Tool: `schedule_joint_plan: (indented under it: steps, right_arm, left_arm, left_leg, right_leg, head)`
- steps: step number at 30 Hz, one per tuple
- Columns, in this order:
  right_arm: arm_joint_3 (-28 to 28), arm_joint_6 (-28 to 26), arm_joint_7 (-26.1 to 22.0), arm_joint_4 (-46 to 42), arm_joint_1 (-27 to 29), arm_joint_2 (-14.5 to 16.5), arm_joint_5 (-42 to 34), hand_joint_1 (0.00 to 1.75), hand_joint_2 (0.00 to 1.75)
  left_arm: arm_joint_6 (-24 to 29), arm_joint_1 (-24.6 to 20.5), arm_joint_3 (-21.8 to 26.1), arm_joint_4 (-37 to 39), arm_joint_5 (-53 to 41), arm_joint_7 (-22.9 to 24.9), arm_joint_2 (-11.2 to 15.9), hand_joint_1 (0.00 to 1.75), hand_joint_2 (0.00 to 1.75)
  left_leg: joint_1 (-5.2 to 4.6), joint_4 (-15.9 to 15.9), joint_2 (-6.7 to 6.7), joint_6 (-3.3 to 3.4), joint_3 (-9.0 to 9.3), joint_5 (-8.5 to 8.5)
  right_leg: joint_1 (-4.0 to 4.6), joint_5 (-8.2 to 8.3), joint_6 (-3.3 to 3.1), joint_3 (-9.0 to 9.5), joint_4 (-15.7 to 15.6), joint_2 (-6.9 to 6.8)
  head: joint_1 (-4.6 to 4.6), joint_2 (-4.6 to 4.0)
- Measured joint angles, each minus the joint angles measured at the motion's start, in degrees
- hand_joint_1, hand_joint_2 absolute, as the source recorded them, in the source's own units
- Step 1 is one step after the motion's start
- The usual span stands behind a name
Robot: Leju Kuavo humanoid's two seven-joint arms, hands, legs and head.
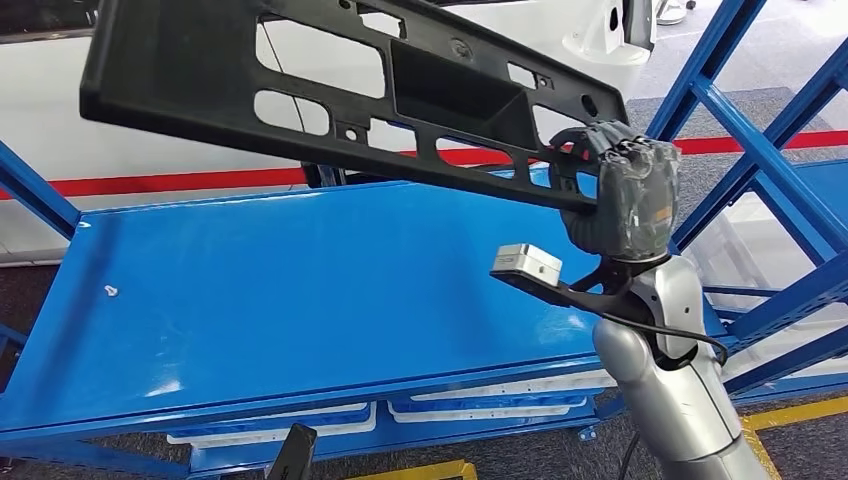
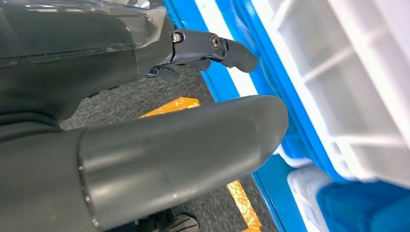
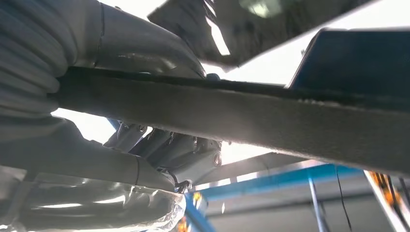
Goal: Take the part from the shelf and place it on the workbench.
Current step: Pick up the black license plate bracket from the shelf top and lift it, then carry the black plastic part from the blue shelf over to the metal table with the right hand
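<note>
Across the frame's upper half, the right hand (image 1: 622, 185) clamped 1 end of the black part (image 1: 330, 90), carrying it tilted above the blue shelf (image 1: 300, 290), presumably for clearance.

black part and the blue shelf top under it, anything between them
Nothing: in the head view the black part, held by the right hand, hangs over bare blue shelf top.

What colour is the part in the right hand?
Black; the part shows best in the head view.
</note>
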Motion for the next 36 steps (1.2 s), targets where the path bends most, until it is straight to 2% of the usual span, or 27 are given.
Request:
schedule_joint_plan:
  steps: [3, 5, 6, 9, 10, 19, 36]
  right_arm:
    - [-2.0, -1.7, -0.8, -4.3, 1.5, -1.8, -2.3, 1.75, 1.75]
    - [-3.4, -2.5, -1.7, -6.9, 2.5, -3.0, -3.9, 1.75, 1.75]
    - [-3.9, -3.0, -2.5, -7.9, 2.9, -3.6, -4.8, 1.75, 1.75]
    - [-5.4, -4.7, -4.8, -10.0, 4.2, -5.5, -7.3, 1.75, 1.75]
    - [-5.7, -5.2, -5.3, -10.4, 4.5, -6.0, -7.8, 1.75, 1.75]
    - [-7.1, -6.6, -6.3, -12.7, 6.6, -7.7, -8.6, 1.75, 1.75]
    - [-7.3, -8.2, -7.9, -13.8, 7.9, -7.9, -9.9, 1.75, 1.75]
  left_arm:
    - [0.9, 0.4, 0.7, 0.1, 0.5, 0.1, 0.4, 0.0, 1.75]
    - [2.2, 0.7, 1.3, 0.2, 0.9, 0.1, 0.6, 0.0, 1.75]
    - [2.8, 0.9, 1.6, 0.3, 1.1, 0.1, 0.7, 0.0, 1.31]
    - [4.2, 1.4, 2.7, 0.5, 1.9, 0.1, 1.0, 0.0, 1.31]
    - [4.5, 1.6, 3.0, 0.6, 2.1, 0.2, 1.1, 0.0, 1.75]
    - [7.0, 2.3, 6.2, 1.0, 4.4, 0.8, 1.4, 0.0, 1.75]
    - [6.2, 2.9, 7.5, 1.4, 4.8, -0.3, 1.5, 0.0, 1.75]
  left_leg:
    - [0.0, 0.0, 0.03, 0.0, -0.01, -0.01]
    - [0.0, 0.0, 0.06, -0.01, -0.01, -0.03]
    - [0.0, 0.0, 0.07, -0.02, -0.01, -0.04]
    - [0.0, 0.0, 0.05, -0.02, -0.01, -0.04]
    - [0.0, 0.0, 0.05, -0.02, -0.01, -0.04]
    - [0.0, 0.0, 0.06, -0.02, 0.01, -0.04]
    - [-0.01, 0.0, 0.06, -0.02, 0.01, -0.04]
  right_leg:
    - [0.0, 0.0, 0.0, 0.0, 0.0, 0.01]
    - [0.0, -0.01, 0.0, -0.01, 0.0, 0.03]
    - [0.0, -0.01, 0.0, -0.02, 0.0, 0.04]
    - [0.0, -0.02, -0.01, -0.01, 0.0, 0.03]
    - [0.0, -0.02, -0.01, -0.01, 0.0, 0.03]
    - [0.0, -0.01, -0.01, 0.02, 0.0, 0.03]
    - [0.0, -0.01, -0.01, 0.02, 0.0, 0.03]
  head:
    - [0.0, 0.0]
    - [0.01, 0.0]
    - [0.01, 0.0]
    - [0.01, 0.0]
    - [0.01, 0.0]
    - [0.0, 0.0]
    - [0.01, 0.0]
